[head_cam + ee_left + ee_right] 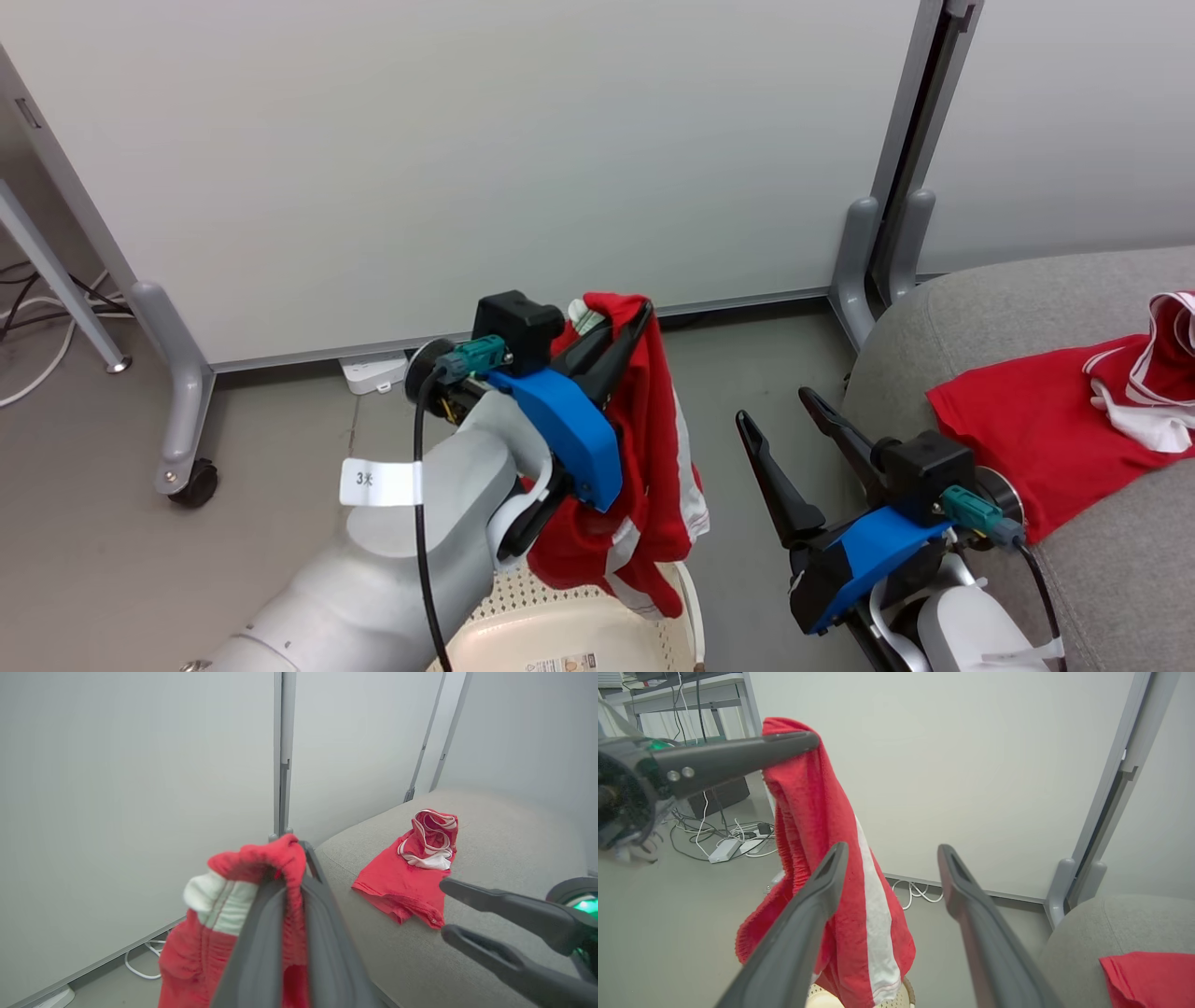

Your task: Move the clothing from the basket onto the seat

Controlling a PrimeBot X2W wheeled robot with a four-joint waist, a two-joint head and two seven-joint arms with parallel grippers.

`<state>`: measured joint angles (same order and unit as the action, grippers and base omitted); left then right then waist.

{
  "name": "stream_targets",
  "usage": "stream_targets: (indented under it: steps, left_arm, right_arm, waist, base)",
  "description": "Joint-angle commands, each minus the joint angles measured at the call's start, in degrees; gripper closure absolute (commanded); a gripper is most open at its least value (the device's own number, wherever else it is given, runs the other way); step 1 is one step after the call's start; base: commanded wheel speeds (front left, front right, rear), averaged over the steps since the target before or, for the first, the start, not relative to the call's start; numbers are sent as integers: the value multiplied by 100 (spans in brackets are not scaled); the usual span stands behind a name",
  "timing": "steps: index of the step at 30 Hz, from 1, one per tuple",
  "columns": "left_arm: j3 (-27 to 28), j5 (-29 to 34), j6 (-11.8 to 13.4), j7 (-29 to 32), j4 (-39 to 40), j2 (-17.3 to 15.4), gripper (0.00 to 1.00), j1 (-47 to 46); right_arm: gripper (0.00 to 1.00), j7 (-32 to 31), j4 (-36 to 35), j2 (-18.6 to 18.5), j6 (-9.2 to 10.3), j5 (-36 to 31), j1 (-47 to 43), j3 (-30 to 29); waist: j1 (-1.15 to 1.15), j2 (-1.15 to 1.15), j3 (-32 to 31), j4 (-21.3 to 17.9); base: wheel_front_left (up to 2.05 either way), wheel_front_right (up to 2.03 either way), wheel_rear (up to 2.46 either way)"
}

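Observation:
My left gripper [638, 313] is shut on a red garment with white stripes [644, 485], which hangs from the fingertips above the cream basket [560, 635] at the bottom edge. In the left wrist view the same garment [210, 933] bunches around the closed fingers. The right wrist view shows it [840, 882] dangling over the basket rim [906, 996]. A second red garment with white trim [1055, 425] lies on the grey seat [1074, 308] at the right. My right gripper [778, 409] stands open and holds nothing, between the hanging garment and the seat's left edge.
White partition panels on grey wheeled legs [177, 411] stand behind. A post foot [878, 252] rises beside the seat's corner. A white power strip [373, 371] lies at the panel base. Cables and a table [714, 826] sit further left on the grey floor.

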<state>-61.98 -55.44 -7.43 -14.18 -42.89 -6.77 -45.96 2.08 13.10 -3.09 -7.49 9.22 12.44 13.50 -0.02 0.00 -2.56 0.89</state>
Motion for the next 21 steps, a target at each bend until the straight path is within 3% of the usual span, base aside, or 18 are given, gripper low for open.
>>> stream_targets:
  steps: [1, 13, 21]
  left_arm:
    - [-78, -24, -7, 20, 45, 29, 100, -112]
    - [-255, -96, -7, -20, 16, 20, 100, -216]
    - [-409, -95, -7, -40, 91, 94, 100, -316]
  right_arm:
    - [0, -11, -18, 8, -1, 35, -117, 12]
    - [0, -112, 12, 16, -1, 101, -149, 146]
    - [0, -163, 499, 16, -1, 216, 364, 530]
  waist:
    - [2, 0, -38, -7]
    - [2, 0, 8, -90]
    - [2, 0, 143, -137]
  base:
    - [0, 0, 0]
    - [0, 0, 0]
    - [0, 0, 0]
